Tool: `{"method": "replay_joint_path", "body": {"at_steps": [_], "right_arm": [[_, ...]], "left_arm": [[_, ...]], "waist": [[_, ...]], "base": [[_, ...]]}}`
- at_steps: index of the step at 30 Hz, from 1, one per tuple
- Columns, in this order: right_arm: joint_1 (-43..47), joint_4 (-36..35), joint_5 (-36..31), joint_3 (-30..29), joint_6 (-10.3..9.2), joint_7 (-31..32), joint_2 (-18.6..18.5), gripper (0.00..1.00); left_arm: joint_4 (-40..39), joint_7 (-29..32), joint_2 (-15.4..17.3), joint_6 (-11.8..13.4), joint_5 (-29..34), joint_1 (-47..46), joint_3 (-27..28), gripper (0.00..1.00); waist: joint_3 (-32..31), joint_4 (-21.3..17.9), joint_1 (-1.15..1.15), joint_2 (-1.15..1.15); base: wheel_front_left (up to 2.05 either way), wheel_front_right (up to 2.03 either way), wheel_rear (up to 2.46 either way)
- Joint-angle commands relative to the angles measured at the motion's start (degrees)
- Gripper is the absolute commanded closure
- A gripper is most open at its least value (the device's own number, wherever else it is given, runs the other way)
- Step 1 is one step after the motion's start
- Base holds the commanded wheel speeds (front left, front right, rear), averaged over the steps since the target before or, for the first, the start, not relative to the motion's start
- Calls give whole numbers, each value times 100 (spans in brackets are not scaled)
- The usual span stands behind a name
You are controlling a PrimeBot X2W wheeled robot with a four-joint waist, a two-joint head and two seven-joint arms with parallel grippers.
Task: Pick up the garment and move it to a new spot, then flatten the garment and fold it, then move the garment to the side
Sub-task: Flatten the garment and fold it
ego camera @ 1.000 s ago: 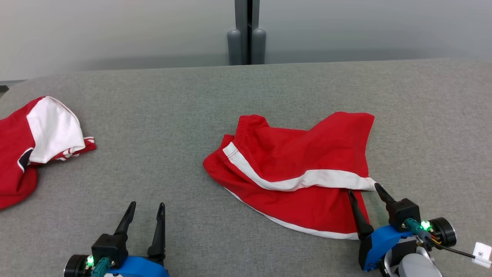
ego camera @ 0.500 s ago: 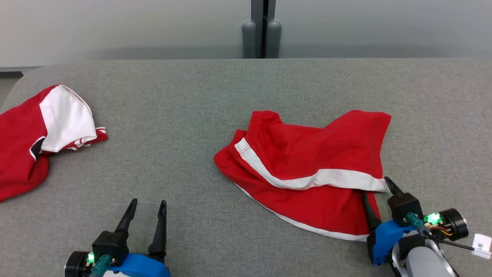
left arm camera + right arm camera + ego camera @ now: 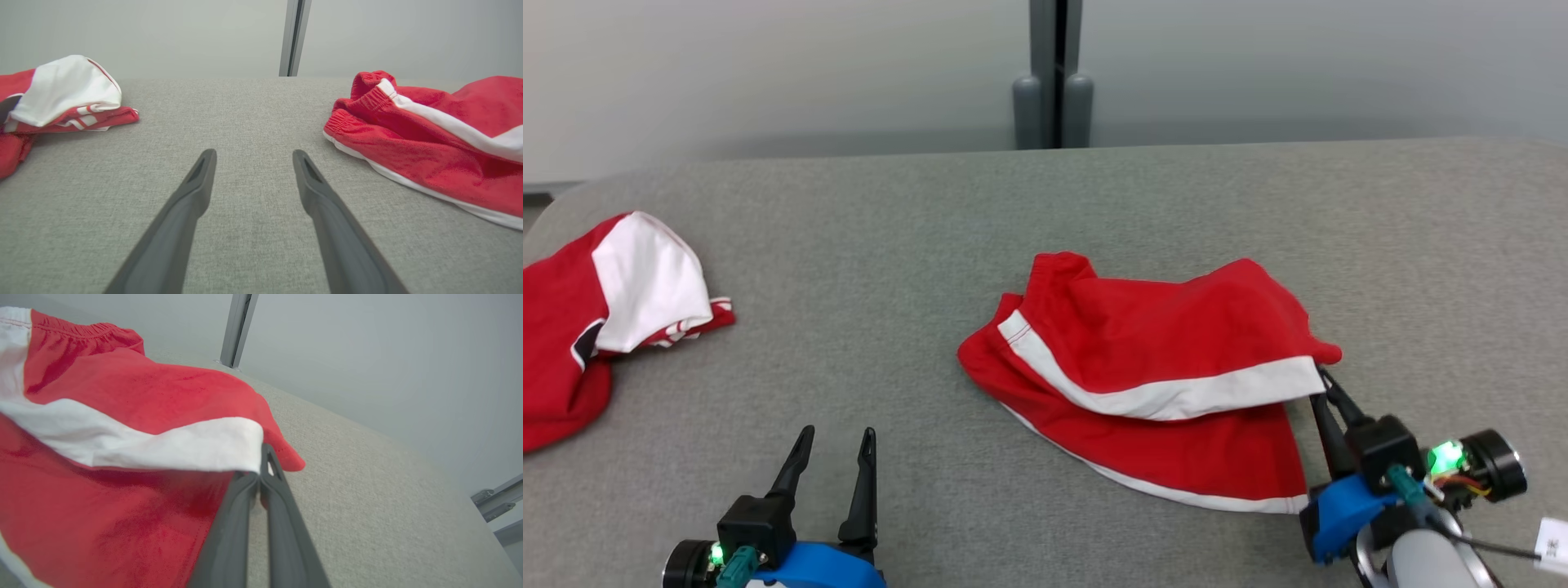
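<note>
Red shorts with a white side stripe (image 3: 1143, 359) lie crumpled at the middle right of the grey table (image 3: 874, 269). My right gripper (image 3: 1319, 384) is shut on the shorts' right hem corner, lifting it a little off the cloth below. In the right wrist view the fingers (image 3: 245, 498) pinch the hem (image 3: 245, 453) where white stripe meets red. The shorts (image 3: 429, 134) also fill the right of the left wrist view. My left gripper (image 3: 837, 445) rests open at the lower left, its fingers (image 3: 192, 192) apart over bare table, nothing between them.
A second red and white garment (image 3: 596, 318) lies bunched at the table's left edge, seen too in the left wrist view (image 3: 61, 98). A grey post (image 3: 1049, 73) stands behind the table against a pale wall. Bare grey surface lies between the two garments.
My right gripper has closed on the shorts' right hem corner and raised it, pulling the upper layer up and inward. The head camera has shifted slightly. The left gripper has stayed put.
</note>
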Motion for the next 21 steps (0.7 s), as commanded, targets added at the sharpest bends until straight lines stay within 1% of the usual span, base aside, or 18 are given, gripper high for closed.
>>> {"method": "replay_joint_path", "body": {"at_steps": [1,5,8,9,10,11,14,18,21], "right_arm": [[208,-123,26,52,0,-5,-24,100],[715,-379,16,307,0,-5,-21,100],[971,-205,154,519,-1,-4,-21,100],[1019,-87,248,630,0,-5,-20,56],[1023,2,465,684,-1,-5,-22,0],[1007,62,683,766,-1,-6,-26,0],[900,108,999,938,-1,-5,-23,0],[772,41,1130,1137,0,-5,-24,0],[719,-59,1228,1304,0,-5,-22,0]], "left_arm": [[-30,-17,-22,-11,28,21,17,0],[-61,-16,-102,-11,54,81,33,0],[-86,-17,-119,-11,64,58,18,0],[-102,-16,-126,-11,68,37,9,0],[-114,-17,-133,-11,68,-6,-24,0],[-139,-16,-139,-11,58,-67,-64,0],[-228,-16,-91,-11,-3,-279,-261,0],[-279,-17,23,-11,-246,-710,-765,0],[-55,-16,232,-10,-484,-1103,-1150,0]], "waist": [[-158,-169,0,1],[-293,-381,0,1],[-311,-513,0,1],[-306,-549,0,1],[-291,-572,0,1],[-273,-595,0,1],[-196,-660,0,1],[-66,-787,0,1],[23,-928,0,1]], "base": [[0,0,0],[0,0,0],[0,0,0],[0,0,0],[0,0,0],[0,0,0],[0,0,0],[0,0,0],[0,0,0]]}}
